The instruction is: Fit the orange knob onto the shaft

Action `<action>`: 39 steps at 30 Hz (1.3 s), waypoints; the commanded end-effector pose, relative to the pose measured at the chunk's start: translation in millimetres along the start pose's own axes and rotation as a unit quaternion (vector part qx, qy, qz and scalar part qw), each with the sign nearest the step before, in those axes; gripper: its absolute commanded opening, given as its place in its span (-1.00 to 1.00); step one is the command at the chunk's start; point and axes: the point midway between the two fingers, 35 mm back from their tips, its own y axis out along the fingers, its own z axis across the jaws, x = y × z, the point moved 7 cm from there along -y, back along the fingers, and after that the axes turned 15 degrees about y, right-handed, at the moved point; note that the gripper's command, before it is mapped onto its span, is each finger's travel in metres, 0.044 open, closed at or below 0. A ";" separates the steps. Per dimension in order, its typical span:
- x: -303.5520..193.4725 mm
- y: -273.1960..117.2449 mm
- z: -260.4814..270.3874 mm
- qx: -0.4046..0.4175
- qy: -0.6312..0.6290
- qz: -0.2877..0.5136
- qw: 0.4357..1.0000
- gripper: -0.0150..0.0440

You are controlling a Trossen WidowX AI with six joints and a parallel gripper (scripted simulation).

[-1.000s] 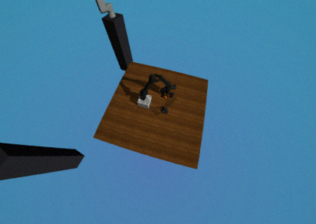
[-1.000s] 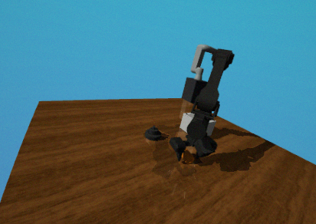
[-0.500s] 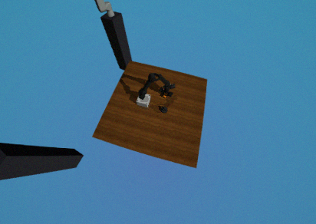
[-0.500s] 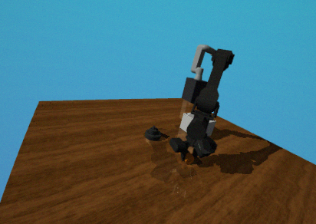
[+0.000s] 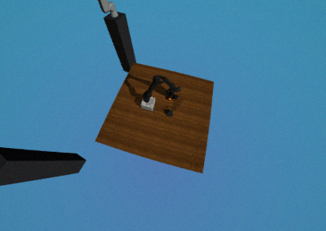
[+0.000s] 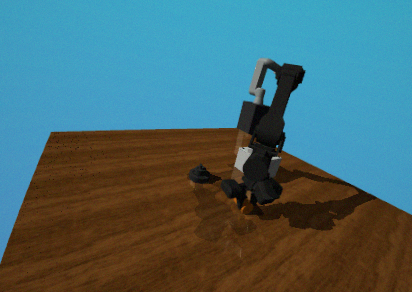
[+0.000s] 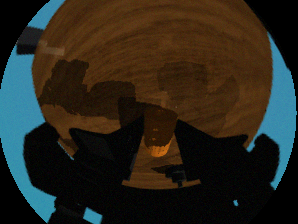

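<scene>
"Tool (image 5: 171,96) (image 6: 247,200) (image 7: 158,119) low over the desk (image 5: 184,130) (image 6: 98,220) (image 7: 165,30), pointing down, its two dark fingers gripping the knob (image 5: 170,99) (image 6: 246,208) (image 7: 160,132). What of the ground it works on?"

"Brown wood, grain running in long streaks, faint glossy reflections. Scatter of tiny dark specks near one corner. Shadows of the arm (image 5: 158,79) (image 6: 282,95) thrown across the wood."

"And the room?"

"Plain blue all round, slightly mottled. Two long dark blocks (image 5: 119,39) (image 5: 34,166) on grey mounts outside the desk in the top view, one of them reaching close to a corner. White base (image 5: 148,104) (image 6: 243,159) under the arm, standing on the wood."

"Now the knob. Appearance?"

"Orange, small. Wrist view: upper part brownish in shade, lower end bright and finely ridged. Flat side of its hole: cannot be made out."

"Position?"

"Between the fingers, close above the wood; whether it touches, cannot tell. Off the pedestal (image 5: 169,113) (image 6: 199,175) (image 7: 176,175), which sits apart on the desk, dark and rounded, a short stub rising at its middle in the exterior view. Knob not on the shaft (image 6: 201,167)."
</scene>
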 end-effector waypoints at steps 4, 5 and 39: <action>-12.8 -4.1 -3.6 0.015 0.000 -0.052 0.999 0.12; -14.8 -4.6 -4.2 0.018 0.000 -0.060 0.998 0.12; -80.8 -2.1 -22.1 0.086 0.000 -0.314 0.946 0.12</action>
